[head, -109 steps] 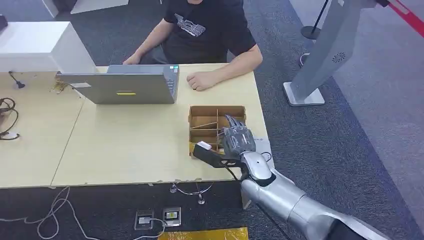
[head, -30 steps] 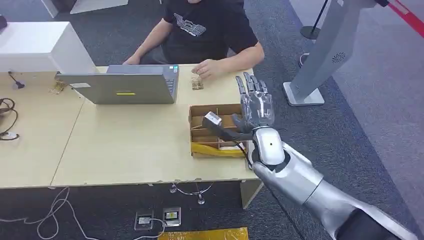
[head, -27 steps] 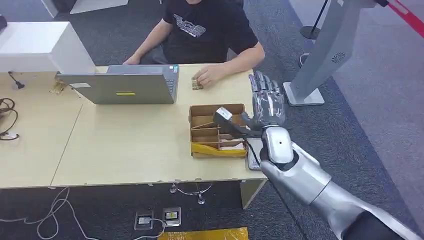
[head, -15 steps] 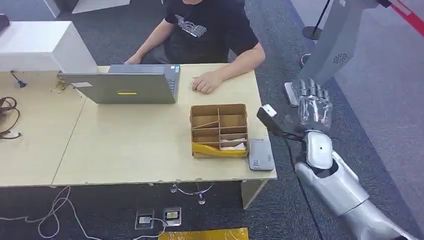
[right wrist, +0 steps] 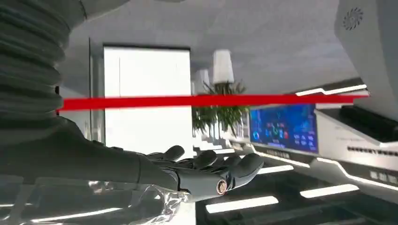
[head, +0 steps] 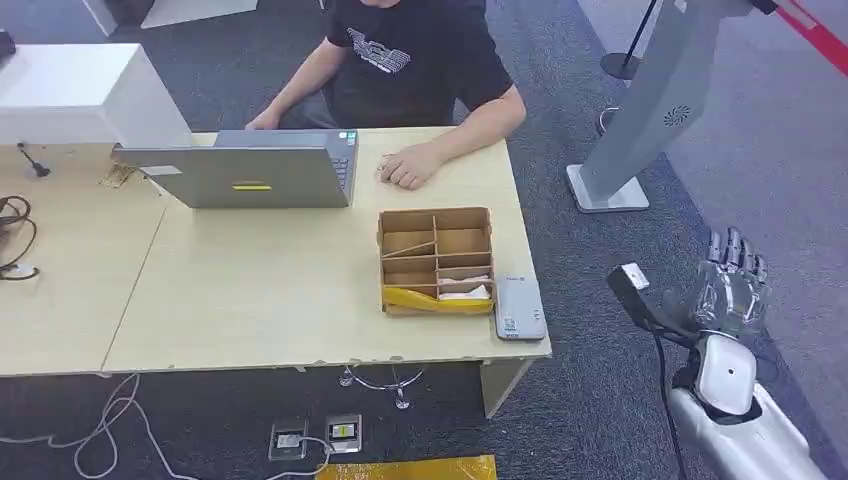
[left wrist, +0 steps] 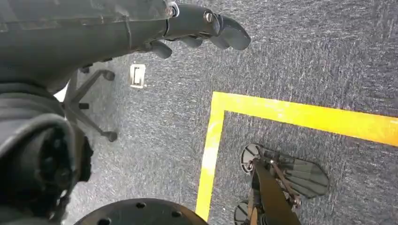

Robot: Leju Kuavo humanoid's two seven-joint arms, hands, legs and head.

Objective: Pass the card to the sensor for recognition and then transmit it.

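Observation:
A grey card sensor lies flat near the table's front right corner, beside a brown divided cardboard box. The box's front wall has yellow tape on it, and the front compartment holds a white flat piece that may be the card. My right hand is raised over the carpet to the right of the table, fingers up and apart, thumb stuck out, holding nothing. In the right wrist view the right hand is stretched flat and empty. My left hand hangs over the floor with nothing in it.
A person sits behind the wooden table, one hand resting beside a grey laptop. A grey kiosk stand rises at the right. Cables lie at the table's left. Yellow tape marks the carpet.
My right hand has swung from above the box to the right, off the table, and up over the carpet. The sensor it covered now shows.

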